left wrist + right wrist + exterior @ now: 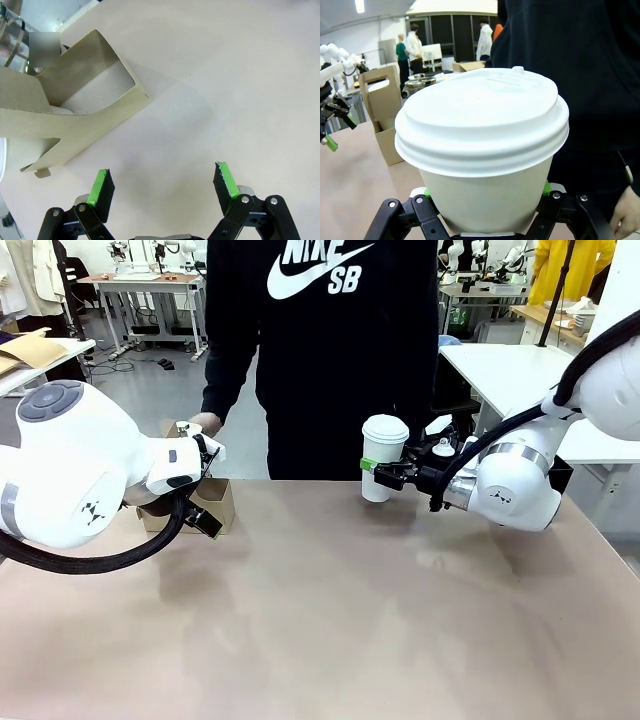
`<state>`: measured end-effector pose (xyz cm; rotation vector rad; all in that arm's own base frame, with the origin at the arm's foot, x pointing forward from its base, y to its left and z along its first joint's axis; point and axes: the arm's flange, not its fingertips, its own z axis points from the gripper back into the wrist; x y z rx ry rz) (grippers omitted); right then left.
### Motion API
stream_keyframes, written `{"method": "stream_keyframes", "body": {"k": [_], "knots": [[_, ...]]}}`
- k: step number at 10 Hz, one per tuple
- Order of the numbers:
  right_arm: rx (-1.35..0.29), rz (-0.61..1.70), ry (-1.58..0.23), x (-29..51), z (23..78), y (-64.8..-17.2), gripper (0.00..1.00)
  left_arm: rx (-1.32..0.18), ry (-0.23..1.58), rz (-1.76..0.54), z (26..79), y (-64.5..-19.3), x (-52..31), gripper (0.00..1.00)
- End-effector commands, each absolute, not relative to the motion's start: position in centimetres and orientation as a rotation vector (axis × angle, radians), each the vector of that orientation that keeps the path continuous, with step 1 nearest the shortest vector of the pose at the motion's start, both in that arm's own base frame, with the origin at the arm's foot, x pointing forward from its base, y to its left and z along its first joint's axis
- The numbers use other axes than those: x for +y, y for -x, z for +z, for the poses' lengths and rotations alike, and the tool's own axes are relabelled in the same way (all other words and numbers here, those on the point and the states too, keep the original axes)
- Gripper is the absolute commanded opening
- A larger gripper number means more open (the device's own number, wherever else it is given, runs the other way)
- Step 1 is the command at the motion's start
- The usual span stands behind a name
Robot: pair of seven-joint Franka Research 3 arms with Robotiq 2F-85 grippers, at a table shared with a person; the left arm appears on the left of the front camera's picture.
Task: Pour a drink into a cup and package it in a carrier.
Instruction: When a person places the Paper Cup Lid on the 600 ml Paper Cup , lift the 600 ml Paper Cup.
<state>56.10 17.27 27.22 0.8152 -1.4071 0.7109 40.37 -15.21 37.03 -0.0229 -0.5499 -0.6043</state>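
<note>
A white paper cup (383,455) with a white lid stands upright just above the table's far edge, and my right gripper (386,476) is shut on the middle of its wall. Up close, the lidded cup (485,150) sits between that gripper's (486,191) green pads. The brown cardboard carrier (216,506) stands at the far left, its open slots (95,95) just ahead of my left gripper (163,181), which is open and holds nothing. My left gripper (198,516) hangs right beside the carrier. The drink is hidden; a glass edge (11,35) shows behind the carrier.
A person in a dark top stands at the far side, one hand (205,423) by the carrier's handle (381,85). The tan table (350,620) stretches bare between the arms. A white side table (500,365) stands behind the right arm.
</note>
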Motion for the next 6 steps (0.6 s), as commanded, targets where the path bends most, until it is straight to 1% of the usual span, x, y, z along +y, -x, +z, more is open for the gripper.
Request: {"method": "stream_keyframes", "body": {"k": [1, 3, 4, 5, 6], "knots": [[-1.404, 0.733, -0.798, 15.4, 29.1, -54.4, 0.8, -0.55, 0.025, -0.604, 37.0, -40.4, -15.2, 1.0], [-1.375, 0.752, -0.811, 12.3, 34.0, -51.7, 0.8, -0.55, 0.025, -0.604, 37.0, -40.4, -15.2, 1.0], [-1.369, 0.765, -0.811, 10.7, 37.3, -50.1, 0.8, -0.55, 0.025, -0.604, 37.0, -40.4, -15.2, 1.0], [-1.385, 0.786, -0.78, 9.3, 41.0, -48.6, 0.8, -0.55, 0.025, -0.604, 37.0, -40.4, -15.2, 1.0], [-1.404, 0.799, -0.774, 7.4, 43.6, -46.1, 0.8, -0.55, 0.025, -0.604, 37.0, -40.4, -15.2, 1.0]]}}
